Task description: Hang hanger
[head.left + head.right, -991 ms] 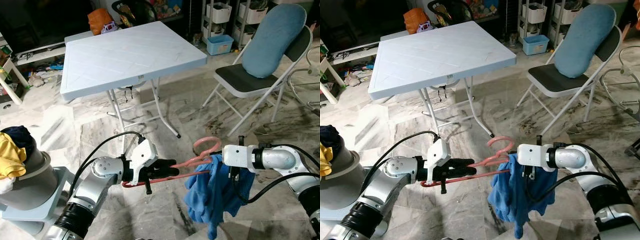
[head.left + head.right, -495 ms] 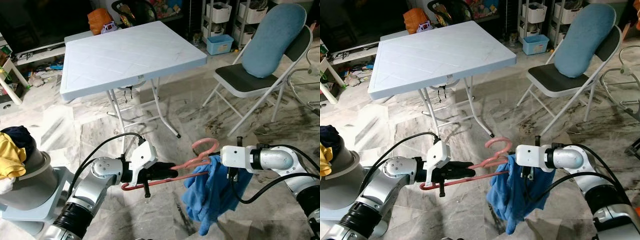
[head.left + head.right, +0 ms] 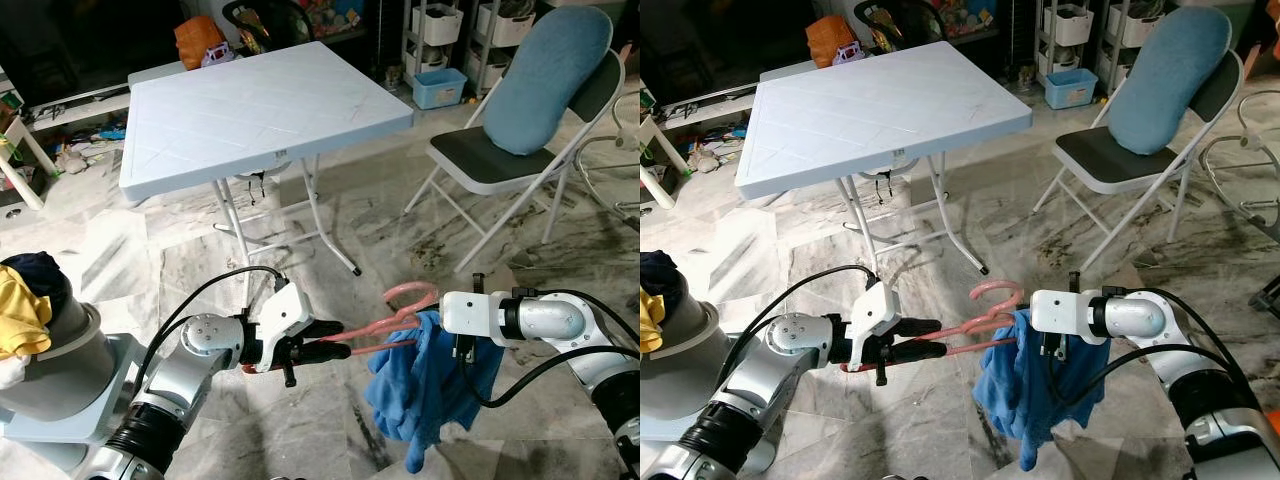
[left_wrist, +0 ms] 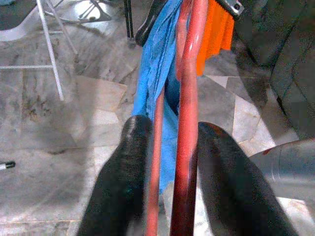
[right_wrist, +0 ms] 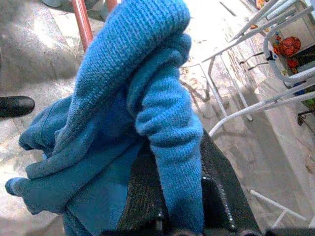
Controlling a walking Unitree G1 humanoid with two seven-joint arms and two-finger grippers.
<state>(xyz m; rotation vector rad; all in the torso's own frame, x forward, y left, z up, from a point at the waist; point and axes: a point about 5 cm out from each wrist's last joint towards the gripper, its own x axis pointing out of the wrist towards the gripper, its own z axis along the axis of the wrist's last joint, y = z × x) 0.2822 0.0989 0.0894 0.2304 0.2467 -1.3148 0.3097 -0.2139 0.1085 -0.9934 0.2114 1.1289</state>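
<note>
A pink-red hanger (image 3: pixel 385 322) is held level above the floor, its hook (image 3: pixel 410 292) pointing up. My left gripper (image 3: pixel 335 340) is open around the hanger's left end; in the left wrist view its black fingers (image 4: pixel 123 182) stand apart on either side of the two red bars (image 4: pixel 189 98). A blue knitted garment (image 3: pixel 430 385) hangs draped over the hanger's right end. My right gripper (image 3: pixel 463 350) points down beside the hook, shut on a fold of that garment (image 5: pixel 162 108), which covers most of its fingers (image 5: pixel 221 191).
A pale blue folding table (image 3: pixel 260 110) stands ahead. A folding chair (image 3: pixel 480 160) with a blue cushion (image 3: pixel 545 75) is at the right. A grey basket (image 3: pixel 55 365) of clothes sits by my left side. Shelves and clutter line the back wall. Marble floor lies below the arms.
The left gripper has rolled slightly and drawn the hanger a little left and down. The hanging garment has swayed. The right gripper has stayed almost still.
</note>
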